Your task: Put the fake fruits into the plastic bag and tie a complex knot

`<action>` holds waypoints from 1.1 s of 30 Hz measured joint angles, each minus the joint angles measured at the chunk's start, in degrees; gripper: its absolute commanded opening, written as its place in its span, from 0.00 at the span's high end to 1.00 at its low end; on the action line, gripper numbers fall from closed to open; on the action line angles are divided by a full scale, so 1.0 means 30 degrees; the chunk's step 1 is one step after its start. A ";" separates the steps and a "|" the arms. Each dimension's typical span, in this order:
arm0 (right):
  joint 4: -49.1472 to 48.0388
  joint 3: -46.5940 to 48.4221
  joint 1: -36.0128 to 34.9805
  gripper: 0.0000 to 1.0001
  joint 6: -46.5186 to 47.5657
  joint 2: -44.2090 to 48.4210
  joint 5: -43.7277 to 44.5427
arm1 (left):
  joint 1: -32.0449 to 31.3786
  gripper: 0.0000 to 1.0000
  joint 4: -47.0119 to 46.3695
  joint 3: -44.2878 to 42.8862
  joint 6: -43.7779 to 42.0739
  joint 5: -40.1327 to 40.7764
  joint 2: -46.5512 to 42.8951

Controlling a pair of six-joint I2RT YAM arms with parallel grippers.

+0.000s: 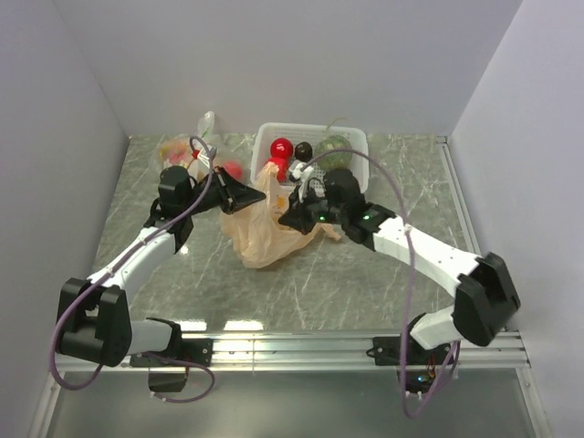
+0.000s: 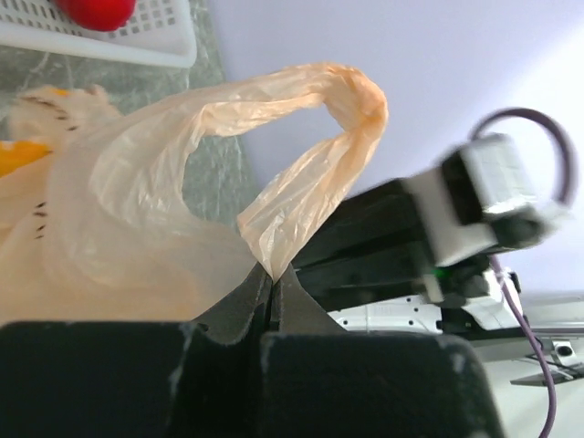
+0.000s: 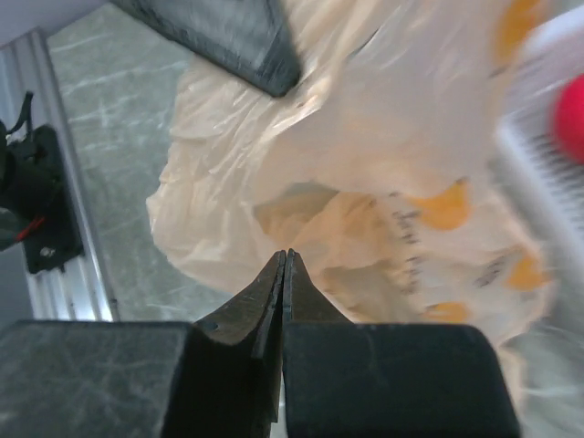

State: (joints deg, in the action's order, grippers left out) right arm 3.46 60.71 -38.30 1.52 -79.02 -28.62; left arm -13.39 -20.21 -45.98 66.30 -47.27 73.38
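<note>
The peach-orange plastic bag (image 1: 266,235) lies crumpled on the table in front of the basket. My left gripper (image 1: 245,195) is shut on one of its loop handles (image 2: 310,128) and holds the loop up. My right gripper (image 1: 290,217) is shut just above the bag's right side (image 3: 383,219), and I see nothing between its jaws. A red ball (image 1: 281,147), a dark maroon fruit (image 1: 303,151) and the green melon (image 1: 335,146) sit in the white basket (image 1: 356,137). The red ball also shows in the left wrist view (image 2: 91,11) and, blurred, in the right wrist view (image 3: 570,119). Another red fruit lies just in front of the red ball.
A clear bag with mixed fruits (image 1: 185,151) lies at the back left, with a red piece (image 1: 234,171) beside it. The basket's rim shows in the left wrist view (image 2: 137,44). A metal rail (image 1: 301,345) runs along the near edge. Walls close in on three sides.
</note>
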 measured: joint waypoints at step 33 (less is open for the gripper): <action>0.2149 -0.1166 -0.0372 0.00 -0.3104 -0.6360 0.6368 | 0.5151 1.00 1.2174 -0.3694 -1.1905 0.1224 -0.3891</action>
State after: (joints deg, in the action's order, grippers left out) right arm 9.91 57.21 -39.42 -7.79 -98.10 -9.52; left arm 2.07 16.32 -57.06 30.59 -43.59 61.71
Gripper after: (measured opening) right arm 0.994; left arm 0.012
